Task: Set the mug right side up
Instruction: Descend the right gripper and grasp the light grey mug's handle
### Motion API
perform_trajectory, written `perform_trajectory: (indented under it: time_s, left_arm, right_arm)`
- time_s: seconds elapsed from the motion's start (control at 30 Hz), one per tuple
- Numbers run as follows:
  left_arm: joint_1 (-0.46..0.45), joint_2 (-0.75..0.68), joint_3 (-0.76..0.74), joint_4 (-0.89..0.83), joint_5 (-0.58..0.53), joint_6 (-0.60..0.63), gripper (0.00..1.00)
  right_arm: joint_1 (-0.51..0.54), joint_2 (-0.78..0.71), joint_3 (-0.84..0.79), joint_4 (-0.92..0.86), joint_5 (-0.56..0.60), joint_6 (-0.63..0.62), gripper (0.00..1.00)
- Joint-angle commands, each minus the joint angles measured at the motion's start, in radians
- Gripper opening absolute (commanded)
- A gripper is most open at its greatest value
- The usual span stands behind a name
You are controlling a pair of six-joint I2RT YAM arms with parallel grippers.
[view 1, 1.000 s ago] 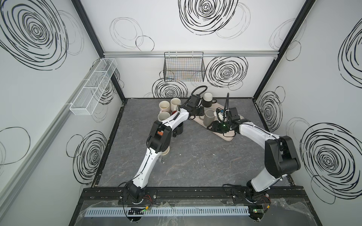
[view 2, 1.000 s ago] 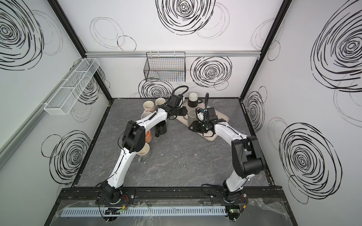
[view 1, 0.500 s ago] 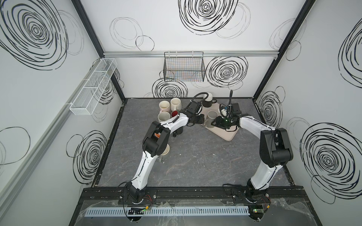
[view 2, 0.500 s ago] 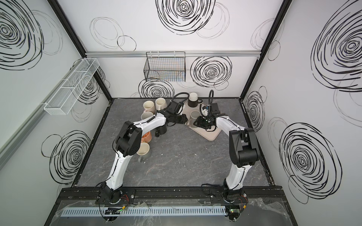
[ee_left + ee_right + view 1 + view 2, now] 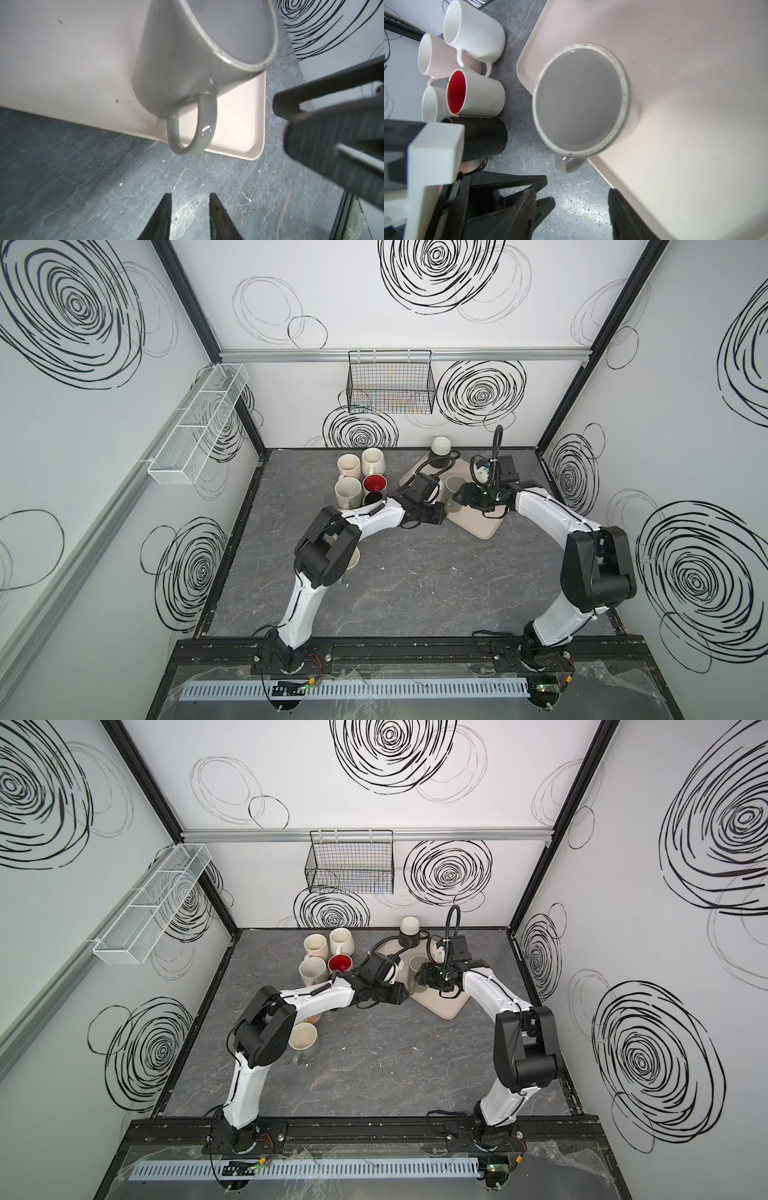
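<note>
The grey mug (image 5: pixel 456 485) (image 5: pixel 415 966) stands mouth up on the beige tray (image 5: pixel 478 523), near its left edge. In the left wrist view the mug (image 5: pixel 176 62) shows its handle (image 5: pixel 205 124) hanging out over the tray's (image 5: pixel 62 72) rim. My left gripper (image 5: pixel 190 199) (image 5: pixel 440 515) hovers over the grey table just short of that handle, open a little and empty. My right gripper (image 5: pixel 580 195) (image 5: pixel 455 502) is open and empty above the mug (image 5: pixel 579 97), one finger over the tray (image 5: pixel 695 83) edge. Both grippers nearly meet.
A cluster of upright mugs stands left of the tray: cream ones (image 5: pixel 348 466), a red-lined one (image 5: pixel 475 95) and a black one (image 5: pixel 483 137). Another mug (image 5: pixel 440 446) sits at the tray's back. A cream mug (image 5: pixel 303 1036) lies under my left elbow. A wire basket (image 5: pixel 390 389) hangs on the back wall.
My right gripper has opened wider and come off the grey mug, which now stands free on the tray. My left gripper has drawn back from the mug towards the table.
</note>
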Motion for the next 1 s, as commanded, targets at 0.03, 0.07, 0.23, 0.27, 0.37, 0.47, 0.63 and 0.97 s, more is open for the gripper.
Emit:
perform_trajectory:
  time_s: [0.03,0.07,0.23,0.27,0.37,0.47,0.63,0.97]
  left_arm:
    - [0.039,-0.119,-0.098,0.081,-0.047,-0.019,0.34]
    - [0.043,-0.138,-0.122,0.083,-0.054,-0.017,0.34]
    - [0.066,-0.208,-0.197,0.08,-0.072,-0.006,0.35]
    - [0.072,-0.221,-0.209,0.078,-0.077,-0.003,0.35]
    - [0.088,-0.263,-0.244,0.076,-0.093,0.008,0.35]
    - [0.102,-0.292,-0.271,0.076,-0.102,0.016,0.36]
    - [0.11,-0.302,-0.296,0.089,-0.097,0.017,0.36]
    - [0.107,-0.305,-0.308,0.104,-0.095,0.014,0.36]
  right_arm:
    - [0.082,-0.015,-0.012,-0.02,0.172,0.064,0.63]
    - [0.094,0.0,0.002,-0.03,0.189,0.066,0.64]
    - [0.128,0.099,0.117,-0.139,0.3,0.074,0.66]
    - [0.129,0.116,0.138,-0.152,0.318,0.074,0.66]
    - [0.13,0.155,0.179,-0.172,0.372,0.064,0.66]
    - [0.127,0.19,0.21,-0.185,0.418,0.042,0.64]
    - [0.123,0.254,0.267,-0.218,0.459,-0.002,0.53]
    - [0.123,0.265,0.284,-0.222,0.5,-0.057,0.23]
